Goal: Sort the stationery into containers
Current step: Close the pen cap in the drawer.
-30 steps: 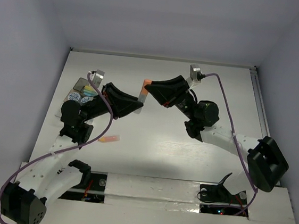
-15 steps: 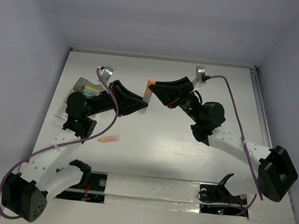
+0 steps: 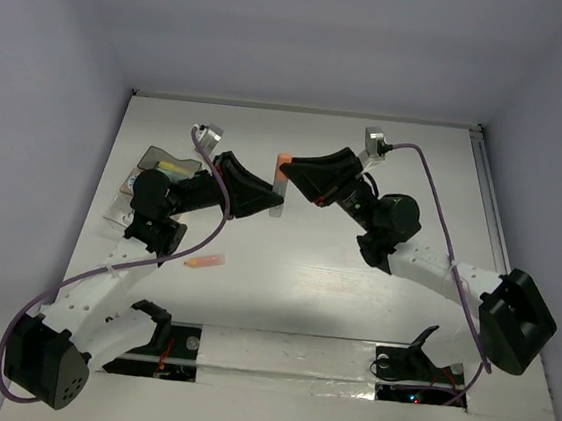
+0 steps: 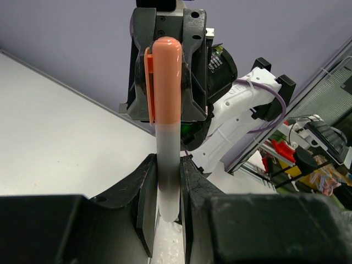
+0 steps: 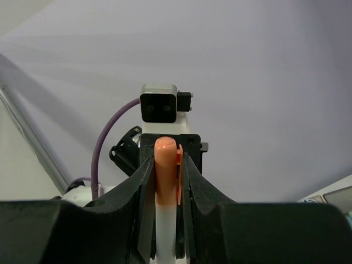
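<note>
Tray (image 3: 150, 160) sits far left. Left gripper (image 3: 270, 206) clamps the marker's (image 3: 280, 182) white barrel and right gripper (image 3: 292, 167) its orange cap, held above the desk (image 3: 302, 293). This looks like a handover. Next, one gripper must let go so the other can carry it off for sorting.

White table (image 3: 332, 296) beneath me, plain lavender walls (image 3: 310, 33) on 3 sides, metal rail (image 3: 492, 187) along its edge to my right, blurred clutter (image 4: 322, 165) outside the enclosure
</note>
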`<move>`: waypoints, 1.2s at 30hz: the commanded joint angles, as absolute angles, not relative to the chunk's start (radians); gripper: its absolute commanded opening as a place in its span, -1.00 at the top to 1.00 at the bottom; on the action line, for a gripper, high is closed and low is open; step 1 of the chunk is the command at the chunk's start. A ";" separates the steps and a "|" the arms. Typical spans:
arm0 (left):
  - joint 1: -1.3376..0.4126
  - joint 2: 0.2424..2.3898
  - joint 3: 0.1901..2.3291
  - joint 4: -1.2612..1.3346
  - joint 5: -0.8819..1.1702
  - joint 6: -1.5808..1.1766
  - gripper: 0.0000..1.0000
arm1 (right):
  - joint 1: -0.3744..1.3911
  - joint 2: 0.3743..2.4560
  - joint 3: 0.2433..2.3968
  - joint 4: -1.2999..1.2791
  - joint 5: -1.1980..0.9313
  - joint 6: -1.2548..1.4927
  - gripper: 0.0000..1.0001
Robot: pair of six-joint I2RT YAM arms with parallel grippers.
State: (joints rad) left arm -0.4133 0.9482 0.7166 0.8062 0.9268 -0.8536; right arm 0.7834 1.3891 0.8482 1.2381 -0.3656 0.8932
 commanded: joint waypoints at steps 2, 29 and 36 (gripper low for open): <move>-0.405 0.928 0.793 1.052 0.693 -0.845 1.00 | 0.831 1.408 0.764 1.011 -0.704 0.907 1.00; -0.396 1.084 1.222 0.824 0.667 -0.778 1.00 | 1.020 1.451 0.491 0.792 -0.540 0.810 1.00; -0.387 1.112 1.223 0.828 0.663 -0.792 1.00 | 1.057 1.425 0.499 0.749 -0.477 0.784 1.00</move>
State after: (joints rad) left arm -0.4232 1.1255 1.0168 0.3351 1.0714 -0.7609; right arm 0.8692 1.3342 0.6506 1.3056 0.0223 0.8577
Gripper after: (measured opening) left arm 0.139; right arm 0.267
